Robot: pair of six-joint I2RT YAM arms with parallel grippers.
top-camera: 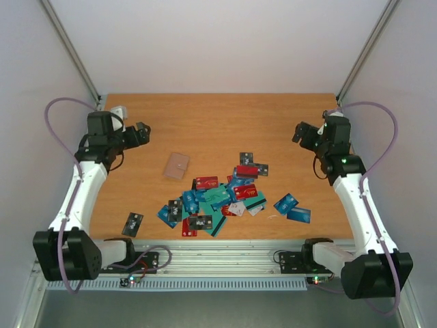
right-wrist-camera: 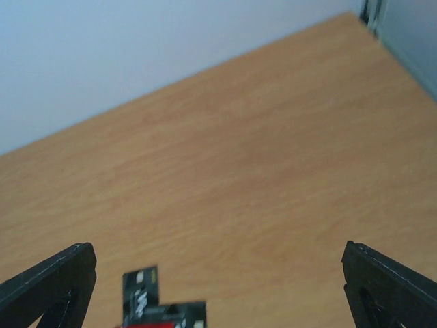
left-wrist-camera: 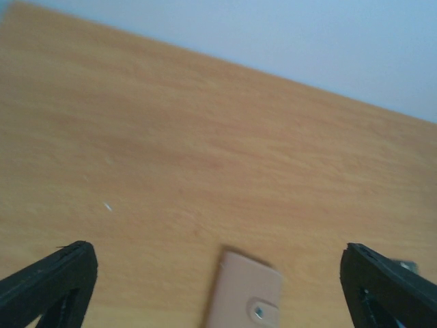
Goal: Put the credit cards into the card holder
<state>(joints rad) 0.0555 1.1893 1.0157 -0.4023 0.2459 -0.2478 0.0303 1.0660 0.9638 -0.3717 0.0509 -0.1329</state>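
Several credit cards (top-camera: 218, 198) in red, blue, teal, black and white lie scattered over the middle and front of the wooden table (top-camera: 218, 123). A lone black card (top-camera: 132, 223) rests near the front left edge. The tan card holder (top-camera: 177, 165) lies shut left of the pile; its top edge and snap tab, card holder (left-wrist-camera: 246, 297), show low in the left wrist view. My left gripper (top-camera: 141, 132) hovers open above the table's left side, up-left of the holder. My right gripper (top-camera: 301, 132) hovers open at the right, and black cards (right-wrist-camera: 141, 294) show low in its view.
Grey walls close the table in at the back and both sides, with slanted metal struts (top-camera: 72, 51) in the far corners. A slotted rail (top-camera: 218, 256) runs along the front edge between the arm bases. Two blue cards (top-camera: 291, 208) lie apart at the front right.
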